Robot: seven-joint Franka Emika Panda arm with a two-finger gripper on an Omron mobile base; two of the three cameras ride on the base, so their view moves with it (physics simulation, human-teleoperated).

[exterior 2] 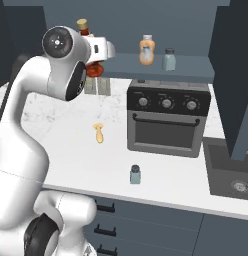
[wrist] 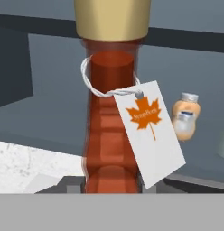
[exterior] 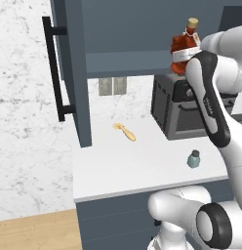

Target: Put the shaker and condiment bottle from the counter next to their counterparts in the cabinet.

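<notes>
The pincer (exterior 2: 94, 67) grips the syrup bottle (exterior: 184, 46), raised at upper right beside the cabinet (exterior: 142, 29) shelf, not yet placed. The shaker (exterior: 193, 159) waits on the worktop (exterior: 118, 166), lower right.

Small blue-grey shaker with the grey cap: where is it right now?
The small blue-grey shaker stands upright near the white counter's front edge, ahead of the black toaster oven.

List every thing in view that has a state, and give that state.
Condiment bottle: capped, upright, held in the air at shelf height.
Gripper: jaws shut on the bottle.
Shaker: upright on the counter.
Cabinet: door open.
Toaster oven: door shut.
Orange bottle: upright on the shelf.
</notes>
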